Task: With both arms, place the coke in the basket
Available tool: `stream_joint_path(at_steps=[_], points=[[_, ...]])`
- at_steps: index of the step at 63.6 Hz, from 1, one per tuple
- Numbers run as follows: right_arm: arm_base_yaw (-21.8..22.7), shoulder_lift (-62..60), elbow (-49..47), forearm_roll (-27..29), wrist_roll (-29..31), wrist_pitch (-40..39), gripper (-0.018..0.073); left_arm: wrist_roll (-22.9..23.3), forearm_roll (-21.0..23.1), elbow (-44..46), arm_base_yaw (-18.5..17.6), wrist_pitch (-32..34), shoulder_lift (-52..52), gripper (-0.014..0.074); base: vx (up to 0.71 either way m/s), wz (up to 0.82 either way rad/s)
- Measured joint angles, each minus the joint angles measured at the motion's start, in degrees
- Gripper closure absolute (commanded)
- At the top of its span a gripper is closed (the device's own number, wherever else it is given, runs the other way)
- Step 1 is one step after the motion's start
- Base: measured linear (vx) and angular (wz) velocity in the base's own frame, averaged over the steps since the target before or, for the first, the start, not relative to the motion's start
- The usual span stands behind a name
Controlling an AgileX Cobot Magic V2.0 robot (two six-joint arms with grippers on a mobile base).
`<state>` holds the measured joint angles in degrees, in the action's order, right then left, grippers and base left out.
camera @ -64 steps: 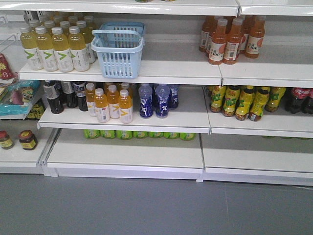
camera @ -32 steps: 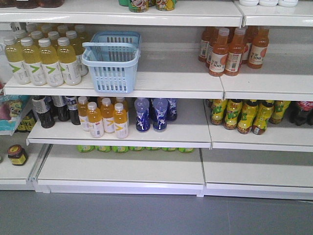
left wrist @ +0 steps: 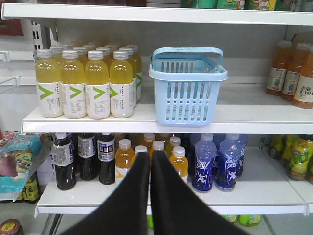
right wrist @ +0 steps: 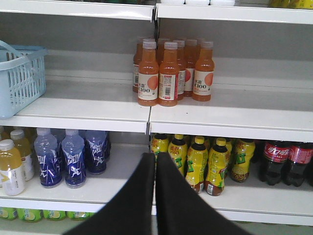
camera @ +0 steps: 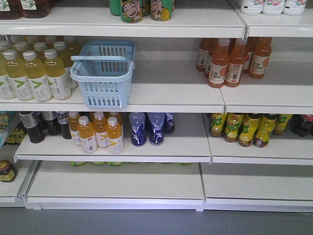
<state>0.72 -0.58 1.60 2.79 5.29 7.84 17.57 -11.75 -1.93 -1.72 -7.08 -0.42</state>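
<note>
Store aisle, grey floor (camera: 146,225) a thin strip at the bottom of the front view, white shelving (camera: 161,105) filling the rest. Nearest the wrist cameras, the left gripper (left wrist: 149,159) had its black fingers pressed together on nothing. The right gripper (right wrist: 155,159) was the same, clenched and empty. Both pointed at the lower shelf row.

Beyond them stood blue bottles (camera: 146,128) at lower left and dark cola bottles (right wrist: 276,159) with red labels at lower right of the right wrist view. No all-red coke showed in any view, so its place could not be told.

Further back, the basket (camera: 105,93) stood upright on the middle shelf, centre-left, just beside the yellow bottles (camera: 36,76) and well apart from the orange bottles (camera: 230,61) at upper right. Cartoon cans (camera: 142,10) sat on the top shelf.

Change over the last second: in the front view the whole rack slid down and left, the floor strip shrank, and the top-shelf goods came into frame. Judged: the rig was still repositioning, nothing grasped, target not yet found, task at its start.
</note>
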Motion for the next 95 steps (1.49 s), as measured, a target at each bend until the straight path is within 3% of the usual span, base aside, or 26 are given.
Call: stream_joint_path(at_steps=[95], points=[[0.0,0.0,0.0,0.0,0.0,0.1,0.0564,0.0,0.0,0.0,0.0,0.0,0.0,0.0602,0.08,-0.02]])
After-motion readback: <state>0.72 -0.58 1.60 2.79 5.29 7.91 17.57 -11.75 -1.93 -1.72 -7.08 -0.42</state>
